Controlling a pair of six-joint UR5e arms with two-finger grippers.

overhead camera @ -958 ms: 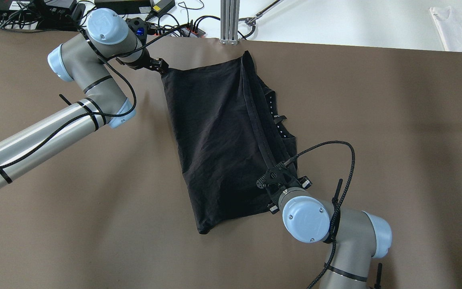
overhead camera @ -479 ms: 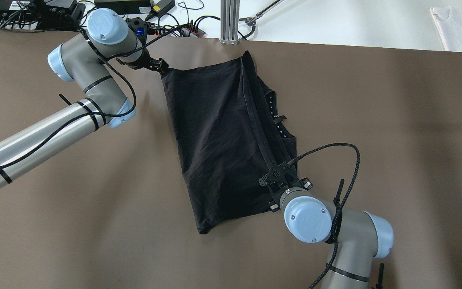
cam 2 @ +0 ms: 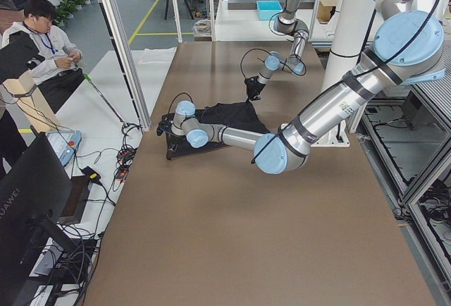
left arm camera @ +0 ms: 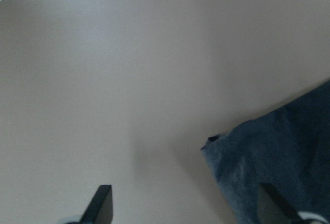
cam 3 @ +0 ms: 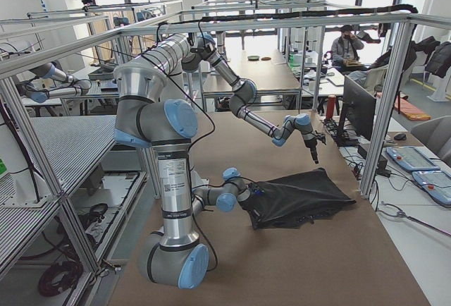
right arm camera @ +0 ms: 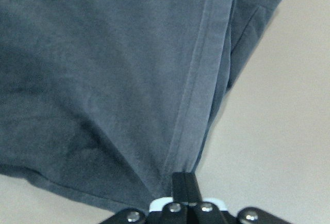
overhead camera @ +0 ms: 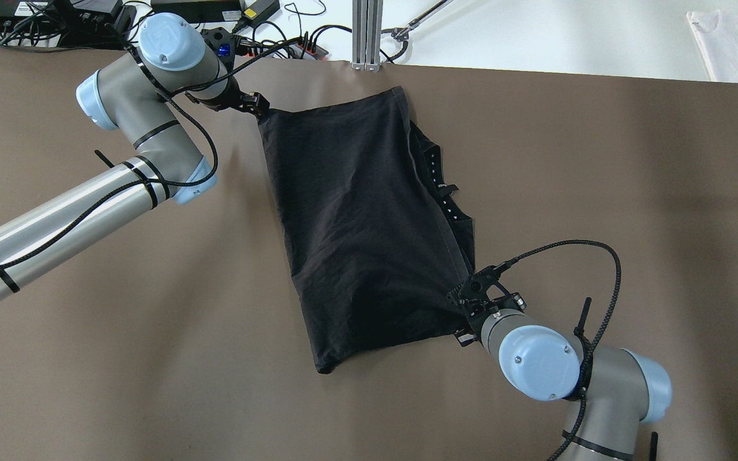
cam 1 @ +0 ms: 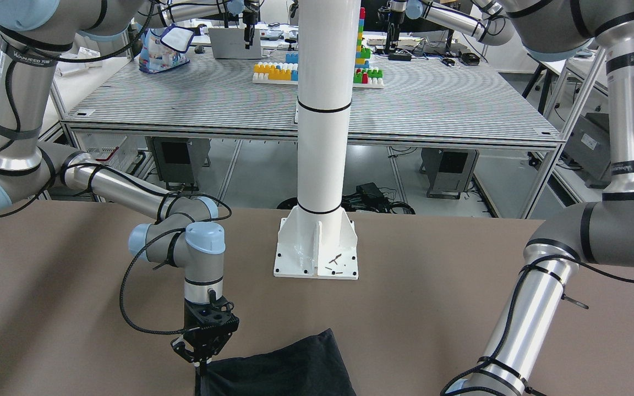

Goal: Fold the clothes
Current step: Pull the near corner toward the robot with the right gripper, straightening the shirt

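A black garment lies spread on the brown table, with a folded layer on top and a hem running along its right side. My left gripper is at its far left corner. In the left wrist view it is open, and the cloth corner lies on the table below the fingers. My right gripper is shut on the hem at the near right corner; the right wrist view shows it pinching the seam of the garment. The front view shows the gripper and the garment.
An aluminium post and cables stand at the table's far edge. A white cloth lies at the back right. The white column base is on the robot's side.
My right gripper has moved right and nearer with the hem in it, drawing the folded layer wider over the garment. The left arm has not moved.
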